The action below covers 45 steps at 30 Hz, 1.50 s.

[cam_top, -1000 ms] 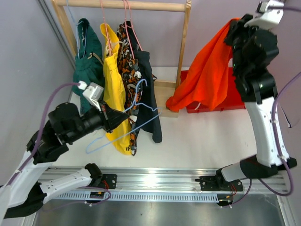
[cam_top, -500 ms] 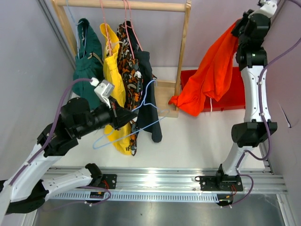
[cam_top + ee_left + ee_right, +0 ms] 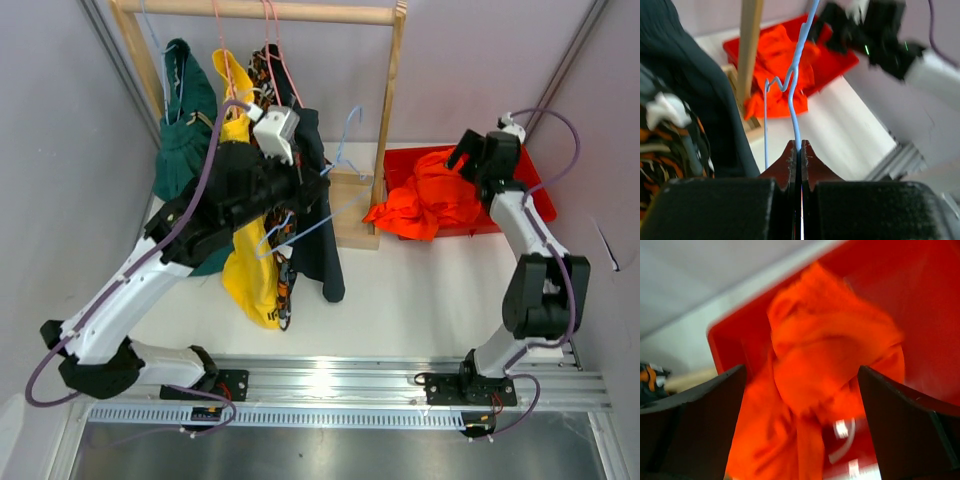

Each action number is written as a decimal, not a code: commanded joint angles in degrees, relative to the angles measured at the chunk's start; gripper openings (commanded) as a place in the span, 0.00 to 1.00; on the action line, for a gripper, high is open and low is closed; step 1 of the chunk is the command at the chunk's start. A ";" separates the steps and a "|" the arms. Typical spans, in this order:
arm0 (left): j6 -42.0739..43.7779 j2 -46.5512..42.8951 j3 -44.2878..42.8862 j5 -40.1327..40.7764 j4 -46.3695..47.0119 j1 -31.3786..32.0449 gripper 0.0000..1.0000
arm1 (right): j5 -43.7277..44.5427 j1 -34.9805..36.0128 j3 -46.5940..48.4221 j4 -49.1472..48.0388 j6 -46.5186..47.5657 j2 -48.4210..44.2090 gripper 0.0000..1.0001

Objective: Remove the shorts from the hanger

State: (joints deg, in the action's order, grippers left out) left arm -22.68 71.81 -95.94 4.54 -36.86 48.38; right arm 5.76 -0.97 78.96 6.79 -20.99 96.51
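Note:
The bright orange shorts (image 3: 425, 205) lie crumpled in the red bin (image 3: 535, 195), one edge spilling over its left rim. They fill the right wrist view (image 3: 825, 365). My right gripper (image 3: 470, 160) hovers just above them, open (image 3: 801, 369), holding nothing. My left gripper (image 3: 322, 188) is shut on the bare blue wire hanger (image 3: 340, 150), pinching the wire (image 3: 799, 90) at its tips (image 3: 798, 147). On the wooden rack (image 3: 390, 90) hang dark green shorts (image 3: 185, 130), yellow shorts (image 3: 245, 270), patterned shorts (image 3: 282, 160) and navy shorts (image 3: 325, 250).
The rack's right post and base block (image 3: 352, 205) stand between the hanging clothes and the bin. Grey walls close in on the left and right. An aluminium rail (image 3: 330, 385) runs along the near edge of the white table.
My right arm swung down from high up, opened and let the orange shorts drop into the red bin. My left arm lifted the blue hanger up and to the right, in front of the rack.

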 commanded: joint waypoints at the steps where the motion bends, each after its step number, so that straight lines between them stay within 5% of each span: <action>1: 2.90 4.11 -9.06 7.41 1.27 0.14 0.00 | -1.71 0.09 -9.92 -10.12 -3.96 -12.80 1.00; 9: 6.59 18.60 -27.95 17.07 0.38 -0.04 0.00 | -5.14 0.36 -24.63 -7.14 -5.28 -28.99 0.99; 16: 6.33 30.73 -41.14 16.30 6.80 -3.99 0.00 | -8.23 5.88 -32.81 -4.42 -8.36 -42.18 0.99; 28: 3.70 39.19 -45.21 11.02 20.95 -7.86 0.00 | -3.30 15.65 -36.24 -1.34 -5.99 -46.76 0.99; 33: 3.51 36.22 -40.04 11.11 26.47 -7.51 0.00 | -3.04 17.14 -36.77 -1.86 -5.90 -46.59 0.99; 45: 0.36 43.85 -46.71 7.59 22.36 -8.48 0.00 | -2.51 17.94 -36.24 -0.11 -5.02 -47.64 0.99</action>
State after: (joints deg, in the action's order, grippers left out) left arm -20.53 114.85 -141.45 13.96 -15.27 40.47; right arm 2.42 16.69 42.02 6.35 -26.92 50.54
